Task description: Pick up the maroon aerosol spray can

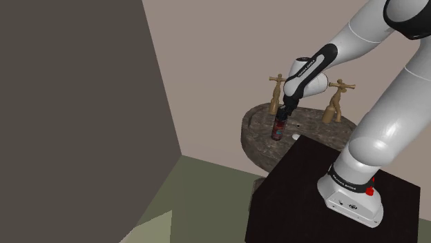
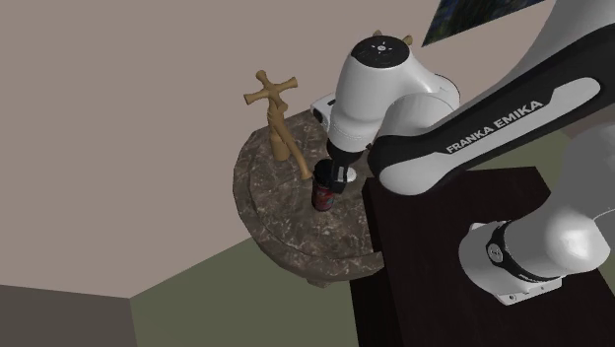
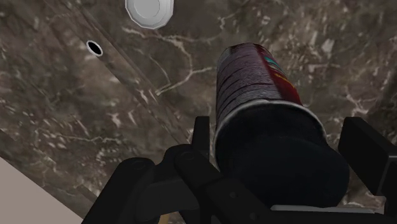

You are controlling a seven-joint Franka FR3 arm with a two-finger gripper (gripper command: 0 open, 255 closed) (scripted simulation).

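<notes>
The maroon can (image 3: 254, 76) stands upright in the stone basin (image 3: 95, 114) between the taps. The gripper (image 3: 280, 130) is over its dark cap, jaws apart, one side looking closer. Centre first, close evenly, then lift straight up.

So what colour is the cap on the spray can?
Black cap on a maroon can; wrist view shows it best.

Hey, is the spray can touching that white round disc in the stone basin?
Apart. The wrist view shows the spray can and the white disc with a wide stretch of bare stone basin between them.
</notes>
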